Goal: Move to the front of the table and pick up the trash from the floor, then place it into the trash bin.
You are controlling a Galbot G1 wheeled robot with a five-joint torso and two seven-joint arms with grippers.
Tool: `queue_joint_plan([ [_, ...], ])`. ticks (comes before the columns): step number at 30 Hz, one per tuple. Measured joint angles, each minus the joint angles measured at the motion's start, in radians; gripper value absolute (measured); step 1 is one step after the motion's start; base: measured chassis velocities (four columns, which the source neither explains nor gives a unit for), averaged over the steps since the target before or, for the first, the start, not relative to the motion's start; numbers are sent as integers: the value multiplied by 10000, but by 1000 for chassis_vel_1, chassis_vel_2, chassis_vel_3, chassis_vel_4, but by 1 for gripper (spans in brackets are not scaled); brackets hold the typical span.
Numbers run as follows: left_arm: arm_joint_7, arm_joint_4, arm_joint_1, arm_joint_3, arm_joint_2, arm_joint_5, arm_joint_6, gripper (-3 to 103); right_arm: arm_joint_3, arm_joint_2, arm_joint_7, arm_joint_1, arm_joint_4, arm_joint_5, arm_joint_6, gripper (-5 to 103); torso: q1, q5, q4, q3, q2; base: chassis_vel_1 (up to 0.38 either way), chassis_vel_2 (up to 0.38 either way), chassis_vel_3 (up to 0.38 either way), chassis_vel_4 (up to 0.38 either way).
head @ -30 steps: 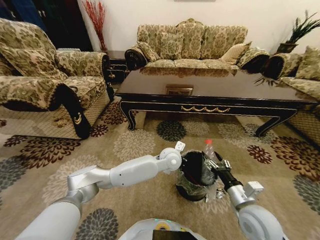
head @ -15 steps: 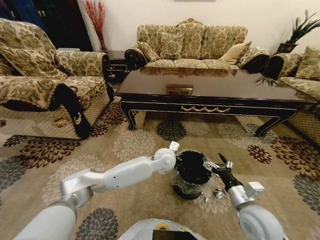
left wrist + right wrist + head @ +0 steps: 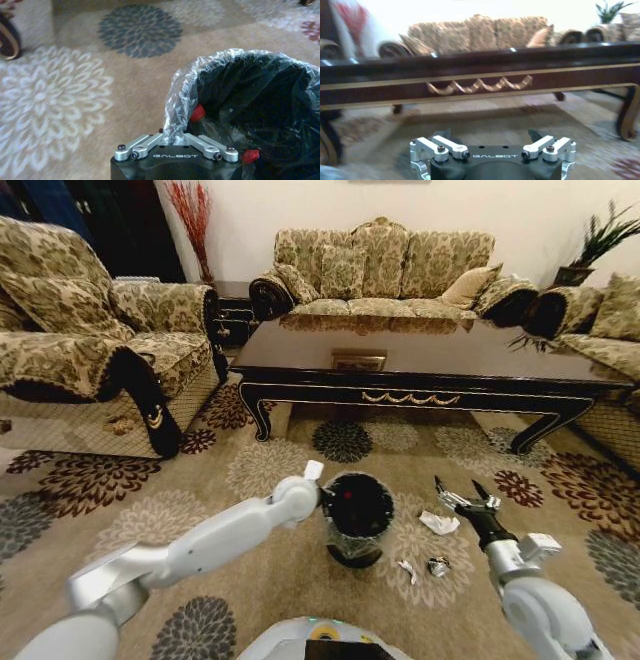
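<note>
The floor, a beige carpet with flower medallions, extended under the table, which stood across the far side of the work area in front of a sofa. The left arm reached forward and to the right from the lower left of the head view, elbow low, wrist bent toward the trash bin. The left gripper was closed on the clear liner at the left rim of the trash bin, which stood upright on the carpet; red items lay inside against the liner. The right arm extended forward from the lower right of the head view, forearm angled up. The right gripper was held above the floor, to the right of the trash bin, with fingers spread and nothing between them; the right wrist view faced the table apron. The trash lay on the carpet between bin and right gripper: one white scrap, a smaller white scrap nearer the robot, and a greyish wad beside it.
</note>
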Motion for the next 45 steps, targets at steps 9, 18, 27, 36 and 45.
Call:
queue_joint_plan([
  [9,540,-703,1976,-2085,1158,645,0,2,-482,214,-145,366,-2266,-564,530,100,0,-2,1,0,0,0,0,0,0],
  [18,1039,-1196,3781,-3797,1666,1237,0,2,-1381,1446,-44,752,-4034,-1402,817,100,0,-1,0,-1,0,0,0,0,0],
  [27,1245,-1451,4587,-4427,1917,1460,0,2,-1489,2213,6,1010,-5596,-1670,1087,100,0,1,-1,-1,0,0,0,0,0],
  [36,1318,-1610,5016,-4567,1931,1670,-2,2,-1534,2533,-336,1138,-6448,-1672,1456,100,0,0,-1,0,0,0,0,0,0],
  [45,1396,-1712,5217,-4613,1971,1853,-2,2,-1744,2676,-436,1483,-6872,-1947,1476,100,0,2,0,0,0,0,0,0,0],
])
